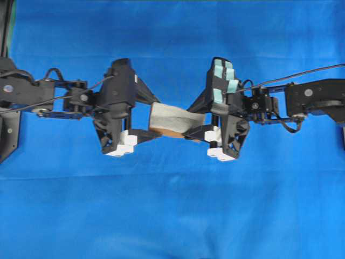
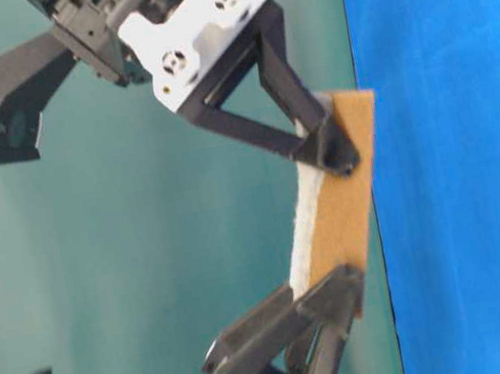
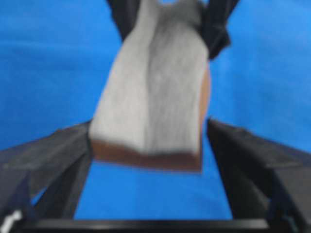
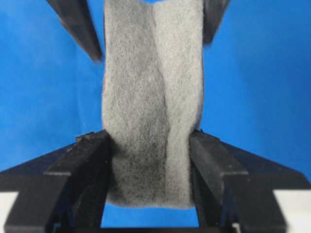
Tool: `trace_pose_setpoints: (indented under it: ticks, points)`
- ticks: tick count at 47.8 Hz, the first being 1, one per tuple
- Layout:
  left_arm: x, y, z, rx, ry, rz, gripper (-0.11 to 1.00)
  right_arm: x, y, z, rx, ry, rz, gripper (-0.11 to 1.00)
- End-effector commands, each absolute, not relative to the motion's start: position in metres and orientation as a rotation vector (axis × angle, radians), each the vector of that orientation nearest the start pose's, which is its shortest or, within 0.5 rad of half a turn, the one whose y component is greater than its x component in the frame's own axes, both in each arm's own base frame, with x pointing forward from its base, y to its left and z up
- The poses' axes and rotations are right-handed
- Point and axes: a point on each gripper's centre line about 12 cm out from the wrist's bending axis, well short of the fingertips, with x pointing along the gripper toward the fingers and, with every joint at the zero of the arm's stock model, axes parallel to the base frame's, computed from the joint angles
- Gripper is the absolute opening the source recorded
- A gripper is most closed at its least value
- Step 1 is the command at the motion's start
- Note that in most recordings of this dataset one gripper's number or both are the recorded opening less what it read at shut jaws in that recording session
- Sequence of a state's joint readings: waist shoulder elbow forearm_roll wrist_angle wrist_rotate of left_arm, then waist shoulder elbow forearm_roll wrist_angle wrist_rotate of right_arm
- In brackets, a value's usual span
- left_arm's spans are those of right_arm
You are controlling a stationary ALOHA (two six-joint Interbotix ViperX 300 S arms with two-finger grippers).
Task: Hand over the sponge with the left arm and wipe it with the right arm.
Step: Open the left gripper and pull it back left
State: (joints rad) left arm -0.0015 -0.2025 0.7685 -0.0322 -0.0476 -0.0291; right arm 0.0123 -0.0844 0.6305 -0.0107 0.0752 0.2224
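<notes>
Blue cloth (image 1: 172, 216) covers the whole work surface, with both arms reaching slantwise down toward the middle above it; at table level a teal wall (image 2: 100, 271) stands behind. Left arm (image 1: 116, 91), plain black housing, enters from the left of the overhead view; its gripper (image 1: 152, 118) points toward the centre, and its wrist view shows the fingers (image 3: 53, 155) spread apart on either side of the sponge's near end, a gap visible at the right finger, so the jaws stand open and not pressing. Right arm (image 1: 223, 86), with teal patches on its housing, enters from the opposite side; its gripper (image 4: 150, 160) has both fingers (image 4: 87, 160) pressed against the sponge's edges, clamped on it. Sponge (image 1: 172, 121) hangs in the air between the two grippers, clear of the cloth; its pale grey textured face (image 4: 150, 97) is creased lengthwise and slightly bowed; the thin orange-brown backing (image 2: 338, 191) faces the cloth; in the left wrist view the brown layer shows as a strip along the near edge (image 3: 146, 160).
</notes>
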Motion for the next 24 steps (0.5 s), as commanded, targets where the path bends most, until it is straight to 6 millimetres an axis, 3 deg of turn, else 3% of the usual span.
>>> trace_pose_setpoints:
  ticks: [1, 15, 24]
  points:
    - [0.346, -0.001, 0.231, -0.056, 0.445, 0.012, 0.88, 0.382, 0.008, 0.221, 0.201, 0.584, -0.044, 0.53]
    - [0.294, 0.0, 0.246, -0.061, 0.297, 0.012, 0.85, 0.37, 0.01, 0.22, 0.201, 0.591, -0.039, 0.53]
    - [0.276, 0.0, 0.251, -0.061, 0.235, 0.011, 0.85, 0.371, 0.01, 0.22, 0.201, 0.591, -0.039, 0.53]
